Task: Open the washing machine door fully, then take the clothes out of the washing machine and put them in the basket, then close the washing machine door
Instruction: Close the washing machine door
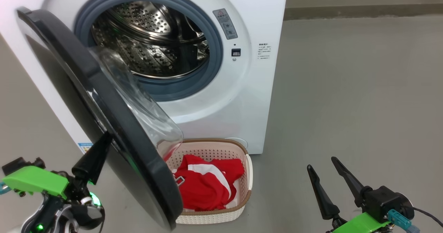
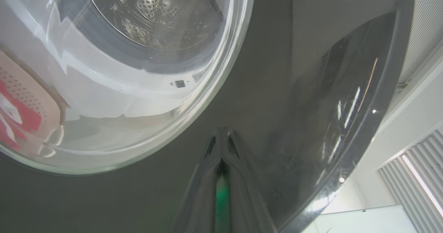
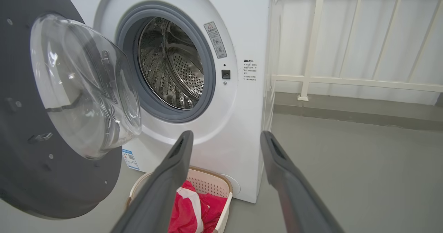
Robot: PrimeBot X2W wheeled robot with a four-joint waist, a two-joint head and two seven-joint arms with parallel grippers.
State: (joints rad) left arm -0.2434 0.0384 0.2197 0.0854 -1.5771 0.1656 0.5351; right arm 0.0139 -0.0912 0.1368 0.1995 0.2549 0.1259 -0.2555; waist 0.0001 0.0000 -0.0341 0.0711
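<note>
The left hand (image 1: 104, 141), fingers shut together and holding nothing, rests its tips against the black outer rim of the half-open washing machine door (image 1: 138, 163). The right hand (image 1: 322, 162) hangs wide open and empty above the floor (image 1: 346, 87). The red clothes (image 1: 204, 186) lie in the basket (image 1: 247, 177), which sits just in front of the washing machine (image 1: 242, 87).

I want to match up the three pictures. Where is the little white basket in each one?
Head view: the basket is at the bottom middle, on the floor in front of the washing machine, partly behind the open door.
Left wrist view: at the far left edge, seen through the door's glass.
Right wrist view: at the bottom middle.
Shared landmark: the red clothes lying inside it.
</note>
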